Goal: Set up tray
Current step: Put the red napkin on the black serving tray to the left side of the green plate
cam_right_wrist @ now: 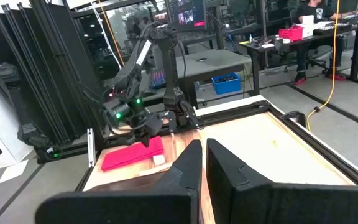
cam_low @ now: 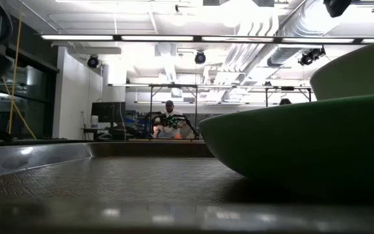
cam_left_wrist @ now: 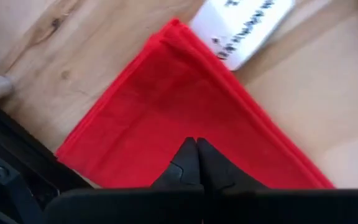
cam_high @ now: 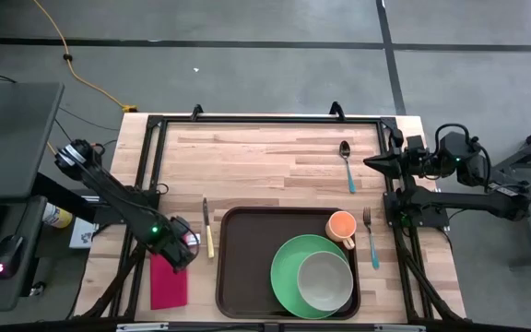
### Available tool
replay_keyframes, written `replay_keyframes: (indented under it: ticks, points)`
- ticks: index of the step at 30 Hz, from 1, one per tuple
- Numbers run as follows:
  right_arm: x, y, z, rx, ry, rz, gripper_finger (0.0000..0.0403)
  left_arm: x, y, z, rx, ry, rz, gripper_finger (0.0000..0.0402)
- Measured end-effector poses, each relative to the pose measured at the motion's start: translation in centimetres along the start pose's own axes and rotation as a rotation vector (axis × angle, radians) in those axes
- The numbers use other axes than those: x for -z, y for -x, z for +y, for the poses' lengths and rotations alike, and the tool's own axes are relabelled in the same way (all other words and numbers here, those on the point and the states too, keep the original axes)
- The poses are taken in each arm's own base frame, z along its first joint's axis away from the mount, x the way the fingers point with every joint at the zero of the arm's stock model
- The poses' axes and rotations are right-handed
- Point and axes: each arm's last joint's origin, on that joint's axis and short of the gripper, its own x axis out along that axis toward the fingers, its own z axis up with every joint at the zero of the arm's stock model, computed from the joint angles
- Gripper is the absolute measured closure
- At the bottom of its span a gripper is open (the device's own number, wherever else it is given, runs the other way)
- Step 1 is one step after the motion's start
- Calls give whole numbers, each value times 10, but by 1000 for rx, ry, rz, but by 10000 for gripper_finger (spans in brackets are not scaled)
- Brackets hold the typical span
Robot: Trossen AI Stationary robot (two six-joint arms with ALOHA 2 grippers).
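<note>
- Left gripper (cam_high: 179,247) sits low over the red napkin (cam_high: 168,281); in the left wrist view its fingertips (cam_left_wrist: 196,155) are pressed together on the red cloth, away from its edges.
- Tray (cam_high: 247,221), dark brown with a raised rim, lies just beside the left gripper on the side toward the table's centre, apart from it and separated by a knife (cam_high: 207,231) with a yellow handle.
- Green plate (cam_high: 289,263) rests in the tray's corner farthest from the left gripper, with a grey-green bowl (cam_high: 325,281) standing on it.
- Orange cup (cam_high: 341,226) stands at the tray's far rim, beyond the plate from the left gripper.
- Red napkin lies flat on the wooden table (cam_high: 265,152), outside the tray, directly under and in front of the left gripper.
- Right gripper (cam_high: 369,161) waits at the right edge of the table, well apart from the tray; the right wrist view shows its fingers (cam_right_wrist: 188,163) brought together with nothing between them.
- Fork (cam_high: 370,235) with a blue handle lies on the table just outside the tray, between the tray and the right arm's base.
- Spoon (cam_high: 347,163), also blue-handled, lies near the right gripper, apart from the tray.
</note>
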Motion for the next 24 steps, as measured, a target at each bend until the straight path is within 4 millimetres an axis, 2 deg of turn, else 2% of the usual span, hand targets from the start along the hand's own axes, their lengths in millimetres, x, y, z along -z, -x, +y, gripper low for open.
replay_keyframes:
  ticks: [9, 14, 20, 24]
  points:
    - [0, 0, 0, 0, -1, 0, 402, 1, -27, -13, -85, 4, 64, 388]
    - [0, 0, 0, -1, -2, 0, 402, -9, -39, -15, -122, 28, 86, 389]
    - [0, 0, 0, 0, -3, 0, 402, -40, -40, -11, -152, 29, 109, 387]
    - [0, 0, 0, 0, -3, 0, 402, -69, -38, -4, -177, 19, 24, 390]
